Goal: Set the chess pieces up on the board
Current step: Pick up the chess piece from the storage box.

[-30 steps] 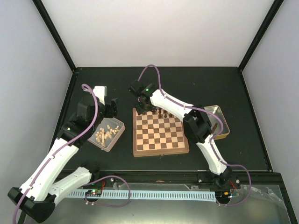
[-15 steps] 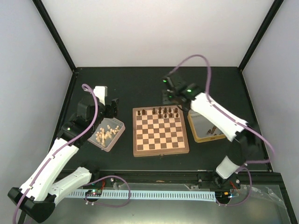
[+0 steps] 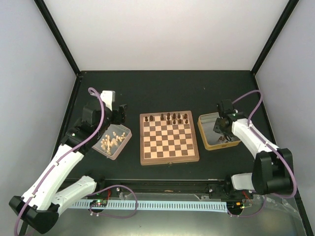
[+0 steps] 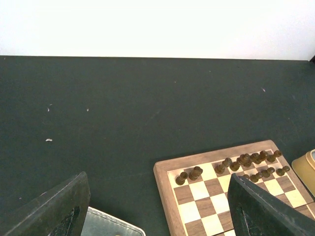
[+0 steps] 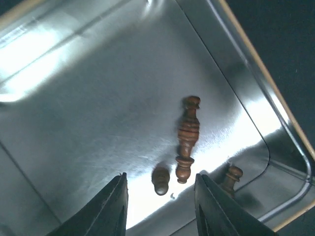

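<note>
The board (image 3: 170, 161) lies mid-table with several dark chess pieces (image 3: 170, 118) along its far rows; the left wrist view shows the same pieces (image 4: 227, 166) and the board's corner (image 4: 164, 180). My right gripper (image 3: 220, 129) hangs low over a metal tray (image 3: 203, 132), open and empty (image 5: 160, 211). Below its fingers lie four dark pieces: two on their sides end to end, a small one (image 5: 161, 180) and another (image 5: 230, 177) by the tray wall. My left gripper (image 3: 119, 114) is open and empty (image 4: 157, 223), left of the board.
A second tray (image 3: 124, 143) with several cream pieces (image 3: 110, 141) sits left of the board, below my left gripper; its corner (image 4: 106, 224) shows in the left wrist view. Black enclosure posts and white walls bound the dark table.
My right arm swung from the board's far left corner across to the metal tray on the right, and its jaws opened wider. The left arm stayed put.
</note>
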You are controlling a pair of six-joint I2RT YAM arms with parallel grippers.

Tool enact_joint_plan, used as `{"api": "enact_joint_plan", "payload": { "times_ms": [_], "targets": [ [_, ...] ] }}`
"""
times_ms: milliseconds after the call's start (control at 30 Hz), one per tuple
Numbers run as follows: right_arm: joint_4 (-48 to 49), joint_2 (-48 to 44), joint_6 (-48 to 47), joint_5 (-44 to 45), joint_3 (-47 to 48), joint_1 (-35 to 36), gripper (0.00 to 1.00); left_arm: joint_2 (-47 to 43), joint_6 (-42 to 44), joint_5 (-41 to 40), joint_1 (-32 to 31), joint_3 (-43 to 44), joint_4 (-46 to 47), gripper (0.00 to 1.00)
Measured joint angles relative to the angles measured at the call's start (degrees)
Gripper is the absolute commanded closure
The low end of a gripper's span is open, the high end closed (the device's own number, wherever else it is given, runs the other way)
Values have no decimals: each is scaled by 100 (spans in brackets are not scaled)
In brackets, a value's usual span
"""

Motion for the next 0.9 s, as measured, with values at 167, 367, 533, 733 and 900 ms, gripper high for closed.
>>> {"api": "enact_joint_plan", "payload": {
  "times_ms": [167,367,533,733,900],
  "targets": [
    [94,251,-114,-142,-289,-136,60,7,2,9,0,0,13,21],
    [310,654,-164,-286,-490,-136,67,7,2,9,0,0,15,21],
    [516,907,-175,-275,-498,-136,80,-2,2,9,0,0,13,21],
    [761,1016,-190,-221,-498,-142,90,-7,2,11,0,0,13,21],
    [870,940,-190,-219,-498,-142,91,-7,2,11,0,0,13,21]
  ]
}}
